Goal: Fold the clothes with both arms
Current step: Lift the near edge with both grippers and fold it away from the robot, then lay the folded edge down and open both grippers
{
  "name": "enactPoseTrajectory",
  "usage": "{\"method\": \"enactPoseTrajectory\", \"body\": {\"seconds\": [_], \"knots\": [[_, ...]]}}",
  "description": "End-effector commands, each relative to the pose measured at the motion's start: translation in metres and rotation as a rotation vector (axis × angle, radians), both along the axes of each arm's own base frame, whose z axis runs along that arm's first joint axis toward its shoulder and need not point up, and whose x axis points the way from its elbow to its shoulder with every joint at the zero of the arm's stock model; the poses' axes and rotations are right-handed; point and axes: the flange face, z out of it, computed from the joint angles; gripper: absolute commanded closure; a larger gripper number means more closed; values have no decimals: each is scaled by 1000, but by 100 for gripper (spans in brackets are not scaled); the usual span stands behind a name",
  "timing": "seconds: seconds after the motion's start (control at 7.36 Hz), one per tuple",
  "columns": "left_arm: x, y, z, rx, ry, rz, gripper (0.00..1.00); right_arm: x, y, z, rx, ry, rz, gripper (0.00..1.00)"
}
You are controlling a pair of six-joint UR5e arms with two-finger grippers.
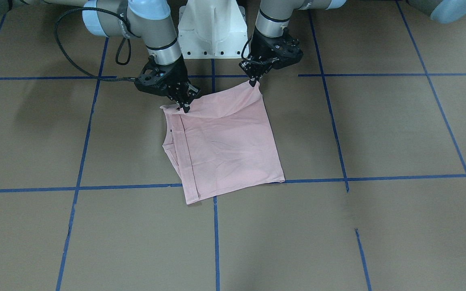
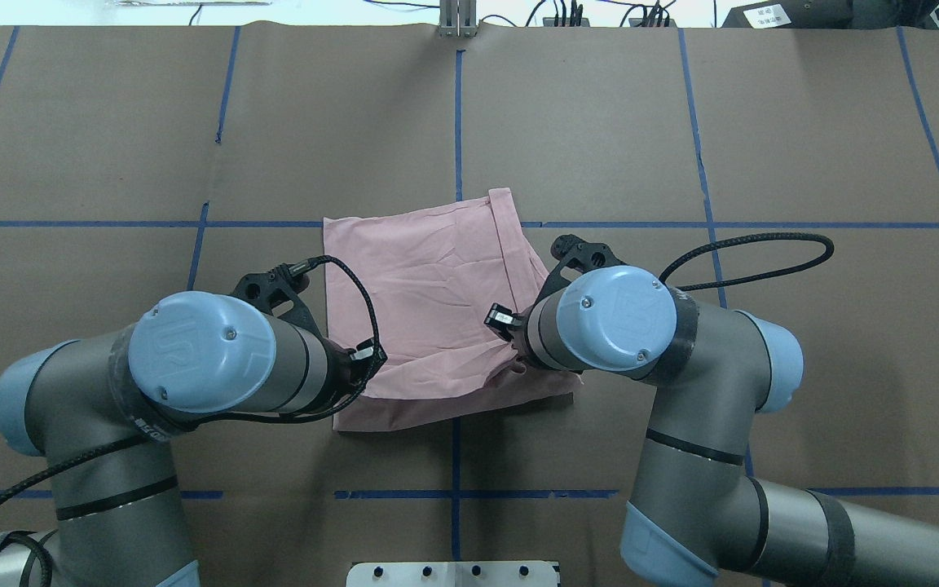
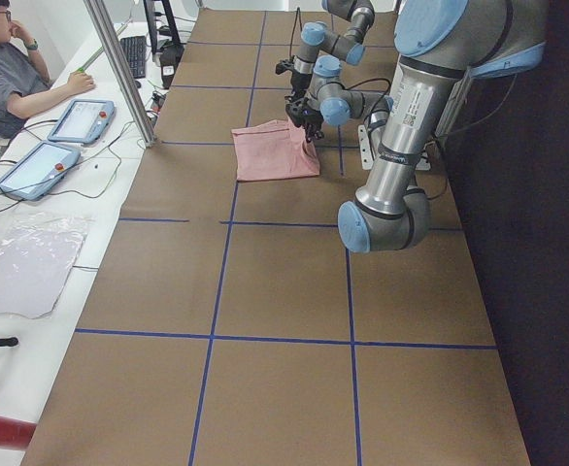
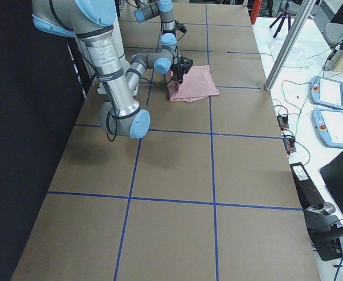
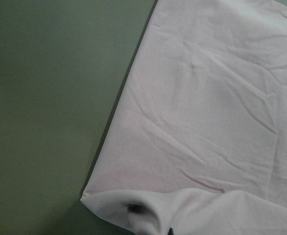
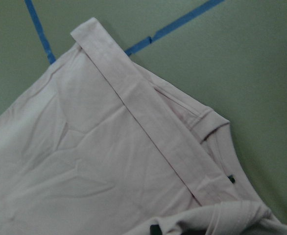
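Observation:
The pale pink shirt (image 1: 227, 147) lies folded into a rough square on the brown table, also seen from overhead (image 2: 425, 285). Its edge nearest the robot is raised off the table at both corners. My left gripper (image 1: 253, 83) is shut on the corner at the right of the front-facing view. My right gripper (image 1: 185, 107) is shut on the other corner, beside the folded hem band (image 6: 148, 117). A small dark tag (image 6: 231, 179) shows in the right wrist view. The left wrist view shows the shirt (image 5: 207, 112) with its lifted edge curling at the bottom. The print is hidden.
The white base pedestal (image 1: 212, 30) stands just behind the shirt. Blue tape lines (image 1: 217, 226) grid the table. A seated person (image 3: 13, 78) and control tablets (image 3: 79, 120) are on a side bench; more pendants (image 4: 331, 93) and a metal post (image 4: 288, 41) stand beyond the far edge.

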Motion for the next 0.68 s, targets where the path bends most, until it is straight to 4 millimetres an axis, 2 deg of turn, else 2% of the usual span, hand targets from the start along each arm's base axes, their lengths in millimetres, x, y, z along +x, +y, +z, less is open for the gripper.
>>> {"method": "enactPoseTrajectory", "body": {"seconds": [0.0, 0.14, 0.27, 0.41, 0.54], "knots": [[-3, -101, 19, -1, -18, -134, 99, -24, -88, -22, 27, 16, 67, 100], [0, -159, 30, 33, -40, -169, 64, -35, -137, -30, 54, 75, 69, 100], [2, -206, 57, 88, -69, -174, 1, -53, -177, -21, 39, 118, 93, 67], [-17, -238, 76, 123, -82, -194, 0, -59, -201, 6, 86, 93, 117, 1], [-25, -247, 83, 152, -107, -180, 0, -55, -211, 14, 124, 114, 107, 0]]}}
